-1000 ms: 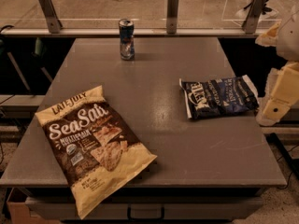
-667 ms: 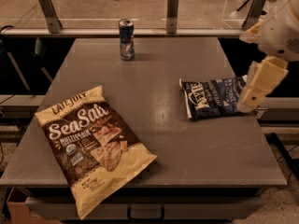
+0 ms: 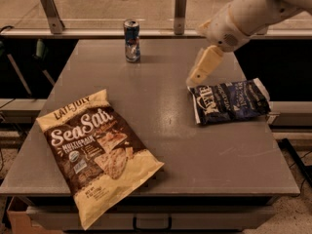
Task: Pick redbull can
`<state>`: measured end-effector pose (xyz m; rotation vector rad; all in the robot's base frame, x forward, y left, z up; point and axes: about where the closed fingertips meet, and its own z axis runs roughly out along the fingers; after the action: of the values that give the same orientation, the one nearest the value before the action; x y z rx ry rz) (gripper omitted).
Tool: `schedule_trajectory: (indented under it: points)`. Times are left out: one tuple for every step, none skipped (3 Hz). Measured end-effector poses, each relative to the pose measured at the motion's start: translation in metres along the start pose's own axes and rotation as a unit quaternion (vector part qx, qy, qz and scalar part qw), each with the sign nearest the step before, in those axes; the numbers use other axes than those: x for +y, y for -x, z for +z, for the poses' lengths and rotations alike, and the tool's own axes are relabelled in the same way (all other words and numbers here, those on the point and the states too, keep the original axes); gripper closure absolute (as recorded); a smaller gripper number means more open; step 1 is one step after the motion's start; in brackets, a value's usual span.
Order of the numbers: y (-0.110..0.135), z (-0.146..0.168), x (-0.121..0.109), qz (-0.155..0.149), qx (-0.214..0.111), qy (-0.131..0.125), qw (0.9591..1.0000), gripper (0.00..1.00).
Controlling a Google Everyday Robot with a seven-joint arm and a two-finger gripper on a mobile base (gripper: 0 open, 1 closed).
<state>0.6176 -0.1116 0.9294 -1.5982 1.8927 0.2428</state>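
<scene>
The redbull can (image 3: 131, 41) stands upright near the far edge of the grey table (image 3: 161, 106), a little left of the middle. It is slim, blue and silver with a silver top. My gripper (image 3: 197, 78) hangs from the white arm that comes in from the upper right. It is above the table, to the right of the can and a good way from it, just over the upper left corner of a dark blue chip bag (image 3: 230, 101). Nothing is in the gripper.
A large brown and cream Sea Salt multigrain chip bag (image 3: 95, 151) lies at the table's front left. The dark blue bag lies at the right. A rail with metal posts (image 3: 180, 11) runs behind the table's far edge.
The arm has swung in from the right edge of the view toward the table's middle. The gripper is now closer to the can. The can and both bags have not moved.
</scene>
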Motion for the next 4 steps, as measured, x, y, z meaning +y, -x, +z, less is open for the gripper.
schedule_trajectory:
  points:
    - [0.041, 0.047, -0.03, 0.004, -0.067, 0.002, 0.9978, 0.0]
    - [0.041, 0.047, -0.03, 0.004, -0.067, 0.002, 0.9978, 0.0]
    - [0.051, 0.066, -0.048, 0.018, -0.103, -0.014, 0.9944, 0.0]
    - [0.072, 0.098, -0.079, 0.032, -0.158, -0.028, 0.9865, 0.0]
